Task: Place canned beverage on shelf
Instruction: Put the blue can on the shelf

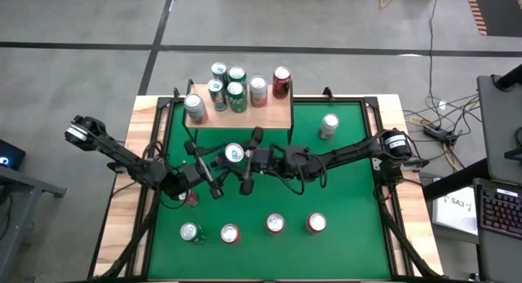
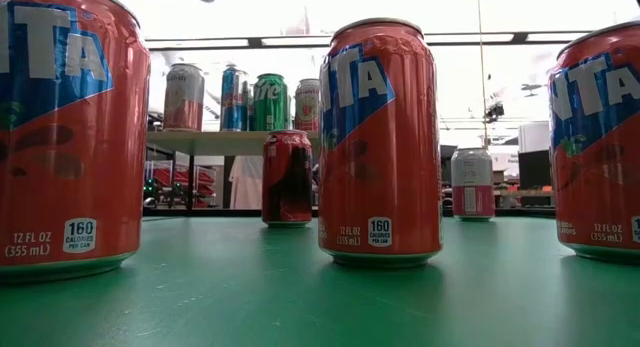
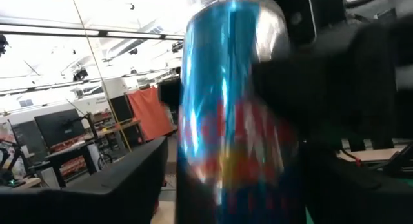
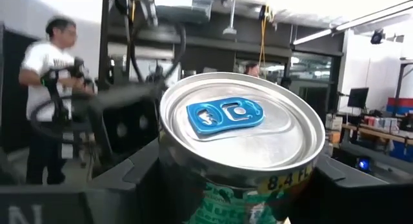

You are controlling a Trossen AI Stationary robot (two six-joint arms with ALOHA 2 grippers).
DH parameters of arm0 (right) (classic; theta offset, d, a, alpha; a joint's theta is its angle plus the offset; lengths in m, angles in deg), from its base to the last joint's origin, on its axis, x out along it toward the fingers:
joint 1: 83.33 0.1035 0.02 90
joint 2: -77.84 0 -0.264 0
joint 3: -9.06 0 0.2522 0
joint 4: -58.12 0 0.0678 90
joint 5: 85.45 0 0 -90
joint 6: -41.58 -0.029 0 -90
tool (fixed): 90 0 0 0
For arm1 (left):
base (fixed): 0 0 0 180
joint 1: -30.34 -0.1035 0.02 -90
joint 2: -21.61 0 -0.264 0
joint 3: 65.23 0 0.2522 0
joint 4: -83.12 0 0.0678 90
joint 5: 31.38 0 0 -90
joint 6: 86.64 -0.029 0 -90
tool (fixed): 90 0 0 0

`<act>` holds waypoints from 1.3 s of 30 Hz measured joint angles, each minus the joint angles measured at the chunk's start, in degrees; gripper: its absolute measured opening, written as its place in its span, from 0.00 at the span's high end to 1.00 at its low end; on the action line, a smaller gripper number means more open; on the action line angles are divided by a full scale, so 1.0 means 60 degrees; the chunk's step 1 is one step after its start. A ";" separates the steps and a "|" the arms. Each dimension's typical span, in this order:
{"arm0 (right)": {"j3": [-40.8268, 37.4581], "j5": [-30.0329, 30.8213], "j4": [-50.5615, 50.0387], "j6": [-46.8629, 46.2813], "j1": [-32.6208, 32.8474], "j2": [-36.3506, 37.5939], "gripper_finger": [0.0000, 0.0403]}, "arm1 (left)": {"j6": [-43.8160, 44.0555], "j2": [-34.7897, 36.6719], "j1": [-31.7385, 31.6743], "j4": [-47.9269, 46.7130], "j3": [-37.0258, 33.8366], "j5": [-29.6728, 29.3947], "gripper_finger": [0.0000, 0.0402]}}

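Bright ceiling strip lights glare behind a motion-blurred blue can [image 3: 235, 114], backlit and smeared.

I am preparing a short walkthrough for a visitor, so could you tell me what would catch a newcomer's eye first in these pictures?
First, the two arms meeting at mid-table around a blue-tabbed can, with the left gripper and right gripper close on either side. Next, the wooden shelf at the table's far edge, crowded with seven upright cans. In the low view, red Fanta cans loom large in the foreground.
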 joint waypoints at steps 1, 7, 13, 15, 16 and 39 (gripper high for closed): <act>0.0000 0.0011 -0.0170 0.0032 0.0000 0.0014 0.46 | 0.0003 0.0000 0.0000 -0.0003 -0.0004 -0.0008 0.24; 0.0382 0.0082 -0.1270 0.0184 0.0000 0.0277 0.46 | -0.0080 0.0015 0.0011 -0.0033 -0.0018 -0.0317 0.17; 0.1180 0.0402 -0.3415 0.0675 -0.0001 0.0636 0.46 | -0.0304 0.0032 0.0011 -0.0323 -0.0037 -0.1068 0.17; 0.1412 0.0404 -0.4074 0.0815 -0.0047 0.0750 0.46 | -0.0314 0.0042 0.0015 -0.0399 -0.0046 -0.1361 0.17; 0.1518 0.0415 -0.4372 0.0845 -0.0079 0.0793 0.46 | -0.0297 0.0062 0.0015 -0.0406 -0.0084 -0.1454 0.17; 0.2047 -0.1610 -0.7499 -0.0442 -0.2698 0.0985 0.45 | -0.1237 0.3947 0.0025 -0.4349 -0.0039 0.0248 0.27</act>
